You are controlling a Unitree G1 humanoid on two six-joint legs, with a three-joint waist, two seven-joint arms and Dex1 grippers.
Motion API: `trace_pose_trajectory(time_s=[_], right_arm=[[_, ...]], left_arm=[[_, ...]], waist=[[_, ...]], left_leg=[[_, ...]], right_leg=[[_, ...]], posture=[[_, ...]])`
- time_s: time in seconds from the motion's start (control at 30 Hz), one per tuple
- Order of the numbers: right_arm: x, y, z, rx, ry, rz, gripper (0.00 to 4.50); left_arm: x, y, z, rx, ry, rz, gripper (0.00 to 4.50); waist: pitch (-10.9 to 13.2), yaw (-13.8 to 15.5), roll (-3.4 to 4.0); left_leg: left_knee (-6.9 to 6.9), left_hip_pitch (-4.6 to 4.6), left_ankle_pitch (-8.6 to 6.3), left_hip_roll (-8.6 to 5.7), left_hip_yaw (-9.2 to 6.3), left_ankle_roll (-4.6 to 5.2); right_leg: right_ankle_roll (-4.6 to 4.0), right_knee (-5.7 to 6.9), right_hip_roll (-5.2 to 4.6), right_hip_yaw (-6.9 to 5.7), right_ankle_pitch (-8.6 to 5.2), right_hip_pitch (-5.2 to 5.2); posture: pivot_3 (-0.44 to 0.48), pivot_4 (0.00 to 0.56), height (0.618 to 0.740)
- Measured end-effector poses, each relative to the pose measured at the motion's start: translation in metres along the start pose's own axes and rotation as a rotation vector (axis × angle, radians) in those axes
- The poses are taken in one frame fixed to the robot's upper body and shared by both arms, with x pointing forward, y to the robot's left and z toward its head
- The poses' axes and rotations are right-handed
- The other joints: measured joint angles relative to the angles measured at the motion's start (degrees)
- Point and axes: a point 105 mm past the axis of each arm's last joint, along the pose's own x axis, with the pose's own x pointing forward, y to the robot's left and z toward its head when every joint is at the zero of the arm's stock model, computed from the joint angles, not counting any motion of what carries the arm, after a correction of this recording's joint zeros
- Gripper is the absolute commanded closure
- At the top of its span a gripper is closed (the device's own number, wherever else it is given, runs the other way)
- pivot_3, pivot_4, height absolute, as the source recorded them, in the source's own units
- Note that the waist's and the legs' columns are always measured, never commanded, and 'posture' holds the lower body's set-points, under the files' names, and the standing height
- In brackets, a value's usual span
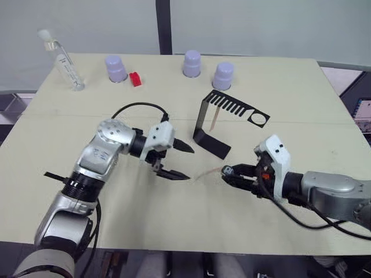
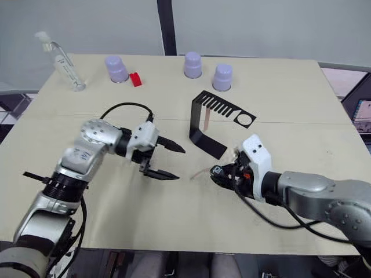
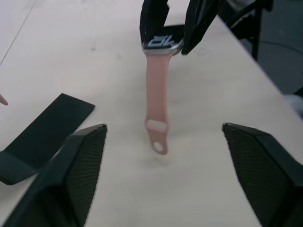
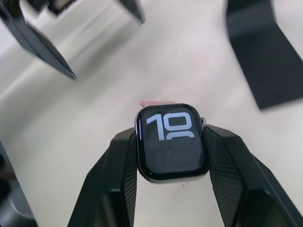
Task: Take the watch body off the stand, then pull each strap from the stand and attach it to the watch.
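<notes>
Right wrist view: right claw (image 4: 171,156) clamped on watch (image 4: 171,143), off the stand (image 1: 217,123), low over the desk (image 1: 174,214). One strap (image 3: 157,101) already fixed to the watch, trailing toward left claw (image 1: 177,160), which is spread wide, empty. Second strap (image 1: 214,120) hangs on stand. Judged: roughly halfway; second strap left to pull and attach.

Pale cream table (image 1: 174,220); grey-white wall panels (image 1: 243,23) behind, divided by a dark vertical strip (image 1: 164,26).
</notes>
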Motion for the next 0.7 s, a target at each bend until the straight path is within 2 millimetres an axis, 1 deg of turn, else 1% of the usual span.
trace_pose_trajectory(time_s=[0.07, 0.1, 0.2, 0.3, 0.43, 0.53, 0.63, 0.7], right_arm=[[-0.003, 0.011, -0.004, -0.147, -0.012, 0.054, 2.92], [-0.004, 0.013, -0.004, -0.208, -0.025, 0.070, 2.92], [-0.007, 0.012, -0.006, -0.349, -0.049, 0.078, 2.92], [-0.006, 0.011, -0.006, -0.432, -0.082, 0.080, 2.92], [-0.003, 0.006, -0.009, -0.459, -0.095, 0.078, 2.92], [-0.001, 0.006, -0.004, -0.467, -0.127, 0.094, 2.92], [0.008, 0.007, 0.001, -0.443, -0.162, 0.124, 2.92], [0.022, 0.008, 0.003, -0.426, -0.179, 0.158, 2.92]], left_arm=[[-0.004, -0.001, 0.002, -0.012, -0.021, -0.005, 0.05], [-0.004, -0.001, 0.003, -0.011, -0.029, -0.011, 0.05], [-0.003, -0.007, 0.007, 0.003, -0.051, -0.050, 0.05], [-0.001, -0.013, 0.008, 0.027, -0.061, -0.071, 0.05], [0.000, -0.016, 0.005, 0.055, -0.060, -0.071, 0.05], [-0.003, -0.017, 0.003, 0.083, -0.041, -0.066, 0.05], [-0.013, -0.018, -0.007, 0.090, 0.013, -0.054, 0.05], [-0.022, -0.019, -0.016, 0.086, 0.049, -0.037, 0.05]], waist=[[0.00, 0.36, 0.00], [0.00, 0.37, -0.01], [0.01, 0.19, -0.01], [0.01, -0.10, -0.01], [0.01, -0.33, -0.02], [0.01, -0.38, -0.02], [0.01, -0.53, -0.02], [0.01, -0.60, -0.01]], left_leg=[[0.03, -0.01, -0.03, 0.00, -0.01, 0.00], [0.06, -0.03, -0.03, -0.02, 0.03, -0.01], [0.06, -0.02, 0.01, -0.03, 0.07, -0.06], [0.05, 0.03, 0.07, -0.03, 0.06, -0.17], [0.11, 0.09, 0.08, -0.03, 0.08, -0.16], [0.09, 0.16, 0.06, -0.03, 0.08, -0.13], [0.05, 0.19, 0.10, -0.03, 0.08, -0.20], [0.05, 0.18, 0.18, -0.03, 0.08, -0.34]], right_leg=[[0.05, -0.12, 0.00, 0.00, 0.02, 0.08], [0.09, -0.14, 0.00, 0.03, 0.05, 0.08], [0.13, -0.15, 0.00, 0.07, 0.07, 0.08], [0.12, -0.05, 0.02, 0.07, 0.07, 0.08], [0.11, 0.11, 0.02, 0.09, 0.06, 0.07], [0.10, 0.16, 0.02, 0.11, 0.06, 0.07], [0.07, 0.15, 0.03, 0.11, 0.04, 0.06], [0.06, 0.17, 0.02, 0.11, 0.04, 0.04]], posture=[[0.000, 0.150, 0.739], [0.000, 0.150, 0.739], [0.000, 0.150, 0.739], [0.000, 0.150, 0.739], [0.000, 0.150, 0.739], [0.000, 0.150, 0.739], [0.000, 0.150, 0.739], [0.000, 0.150, 0.739]])
